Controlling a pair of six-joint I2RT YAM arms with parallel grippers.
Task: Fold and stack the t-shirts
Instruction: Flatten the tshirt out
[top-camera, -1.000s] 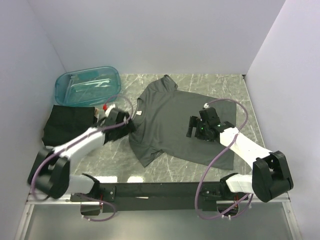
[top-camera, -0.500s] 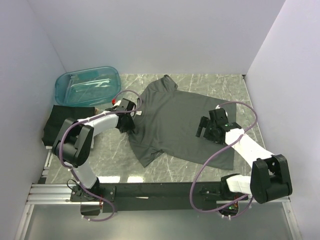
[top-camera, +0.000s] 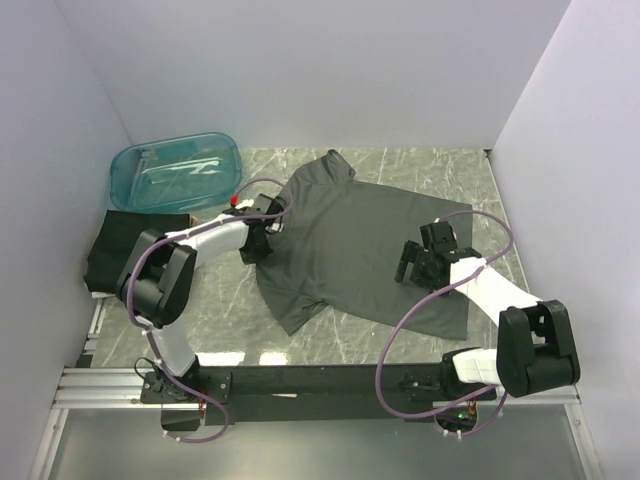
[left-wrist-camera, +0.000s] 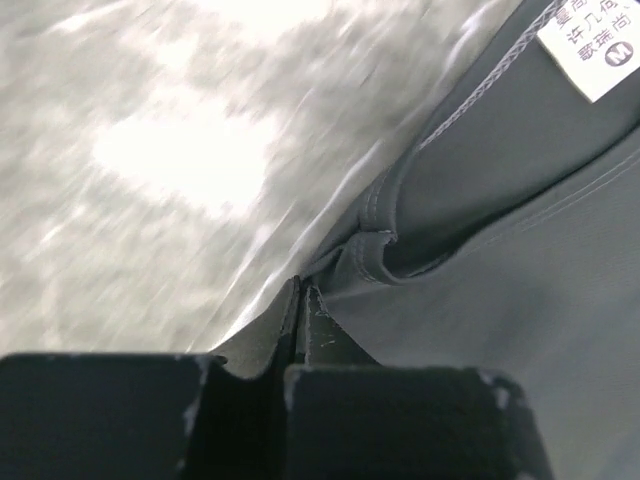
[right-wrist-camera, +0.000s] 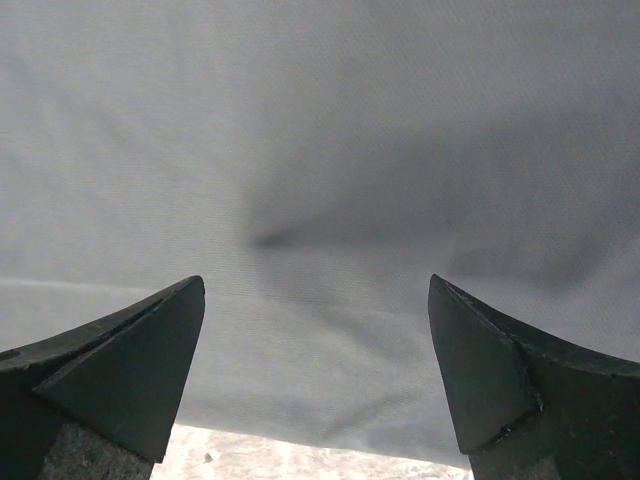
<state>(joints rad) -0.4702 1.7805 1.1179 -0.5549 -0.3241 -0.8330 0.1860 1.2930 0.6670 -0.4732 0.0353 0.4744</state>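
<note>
A dark grey t-shirt (top-camera: 340, 240) lies spread flat on the marble table, neck toward the left. My left gripper (top-camera: 262, 228) is at its neck edge. In the left wrist view the left gripper (left-wrist-camera: 300, 290) has its jaws pressed together, with the bunched collar hem (left-wrist-camera: 365, 250) running into the tips and a white label (left-wrist-camera: 595, 50) beyond. My right gripper (top-camera: 410, 265) hovers over the shirt's lower right part. The right wrist view shows the right gripper (right-wrist-camera: 315, 290) wide open above smooth grey t-shirt fabric (right-wrist-camera: 320, 150), holding nothing. A second, folded black t-shirt (top-camera: 135, 250) lies at the left.
A translucent teal tub (top-camera: 175, 170) stands at the back left, just behind the folded shirt. White walls close in the table on three sides. Bare marble (top-camera: 220, 310) shows in front of the spread shirt, and the shirt's hem edge meets marble (right-wrist-camera: 300, 460) under the right gripper.
The left gripper lowered at the shirt's neck edge and closed there. The right gripper drifted right and toward the front over the shirt, still open.
</note>
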